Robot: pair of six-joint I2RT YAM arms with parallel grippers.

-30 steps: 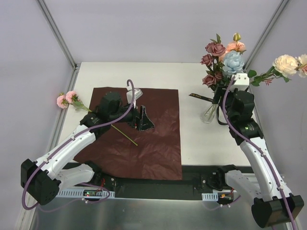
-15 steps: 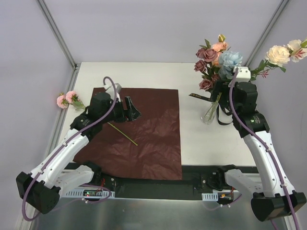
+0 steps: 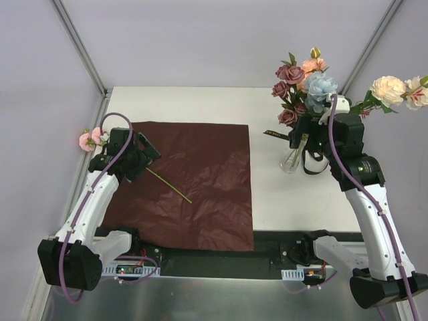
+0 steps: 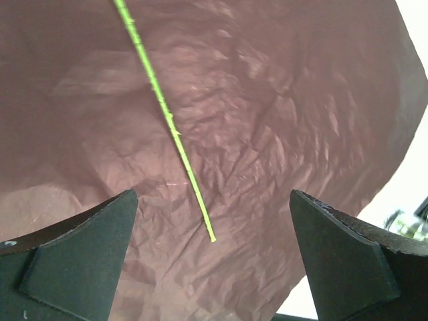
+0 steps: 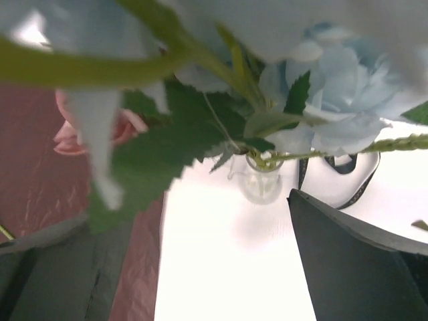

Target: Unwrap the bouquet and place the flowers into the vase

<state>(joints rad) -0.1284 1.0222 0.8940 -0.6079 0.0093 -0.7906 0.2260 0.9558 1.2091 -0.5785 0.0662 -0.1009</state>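
Left claw [image 4: 212, 197] released above 1 stem [image 4: 167, 114] lying on paper [image 3: 207, 180]. Right claw [image 5: 194, 227] released near vase [image 5: 262, 180]; flowers [image 3: 304, 83] standing in vase.

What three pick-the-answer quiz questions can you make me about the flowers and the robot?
1. Where does the vase stand?
A. on the table, right of the red paper
B. on the red paper
C. inside a claw

2. What colour is the flower lying alone at the left?
A. blue
B. pink
C. yellow

3. How is the left claw?
A. shut on a stem
B. out of sight
C. open above the paper

Answers:
1. A, the glass sits on white tabletop beside the paper.
2. B, its blooms are pink.
3. C, the claw's sides stand wide apart and the green stem lies untouched below.
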